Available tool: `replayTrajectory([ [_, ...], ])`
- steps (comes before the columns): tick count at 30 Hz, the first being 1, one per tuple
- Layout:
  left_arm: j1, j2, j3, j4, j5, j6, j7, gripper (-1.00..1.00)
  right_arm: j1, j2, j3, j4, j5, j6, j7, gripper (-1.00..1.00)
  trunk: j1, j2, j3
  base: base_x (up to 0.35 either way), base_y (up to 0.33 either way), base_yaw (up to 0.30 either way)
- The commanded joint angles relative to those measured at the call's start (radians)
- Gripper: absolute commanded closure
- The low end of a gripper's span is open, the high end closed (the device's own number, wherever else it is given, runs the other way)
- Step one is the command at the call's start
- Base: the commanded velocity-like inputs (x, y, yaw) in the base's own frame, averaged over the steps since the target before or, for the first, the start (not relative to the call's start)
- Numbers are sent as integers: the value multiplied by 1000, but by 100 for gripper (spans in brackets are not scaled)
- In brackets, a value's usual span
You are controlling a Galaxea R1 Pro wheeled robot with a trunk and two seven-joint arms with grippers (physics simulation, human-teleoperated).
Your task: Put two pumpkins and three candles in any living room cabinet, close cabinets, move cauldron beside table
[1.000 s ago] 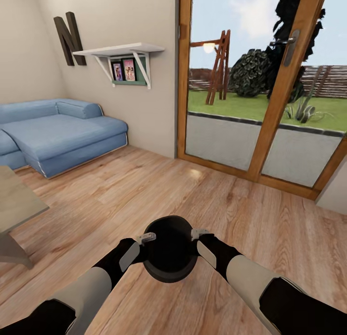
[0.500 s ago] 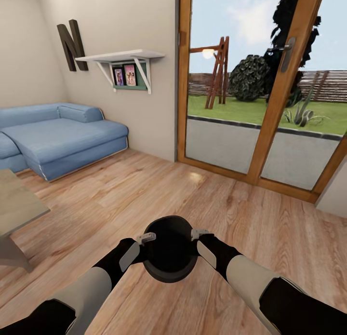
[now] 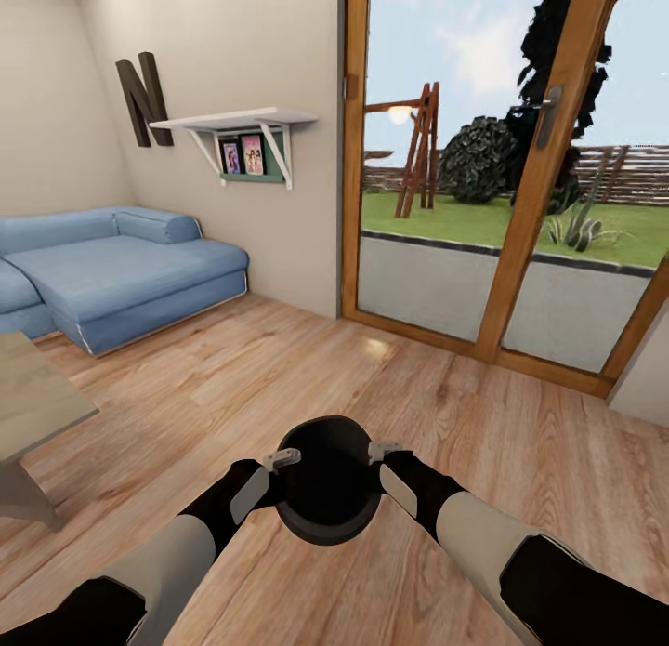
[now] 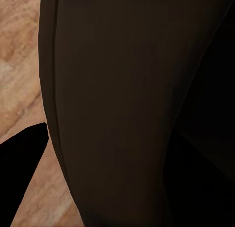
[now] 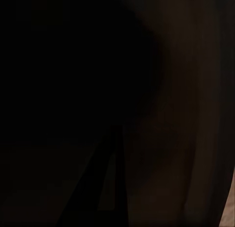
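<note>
**Cauldron held between both arms over wood floor, facing glass door**

Surface: light wood-plank floor (image 3: 279,367), bare across the middle of the head view. Room: beige walls; blue sofa (image 3: 111,265) against the far-left wall; dark letter "N" (image 3: 144,99) on the wall above it; white bracket shelf (image 3: 237,121) with small framed pictures beneath. A wood-framed glass door (image 3: 520,191) fills the right half, with lawn, shrubs and a fence outside. One corner of the table (image 3: 37,409) enters at the left edge, well apart from the cauldron.

Cauldron (image 3: 325,479): glossy black, mouth up, centred low in the head view, above the floor. Left gripper (image 3: 279,460) touches its left rim, right gripper (image 3: 384,451) its right rim. Each pincer appears pressed to the rim; finger spacing is too small to resolve, so how far open cannot be told.

Hidden or unclear: the left wrist view shows dark cauldron wall (image 4: 127,109) with a strip of floor beside it. The right wrist view is almost wholly black; nothing distinguishable. The table and sofa are cut off by the frame edge.
</note>
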Motion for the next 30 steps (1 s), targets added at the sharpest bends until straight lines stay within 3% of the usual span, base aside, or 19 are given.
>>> replayTrajectory([
  [1, 0, 1, -6, 0, -12, 6, 9, 100, -1, 0, 13, -5, -22, 1, -7, 100, 0, -1, 1, 0, 0, 0],
  [30, 0, 1, -6, 0, -13, 6, 9, 100, -1, 0, 13, -4, -22, 0, -7, 100, 0, -1, 47, 0, 0, 0],
])
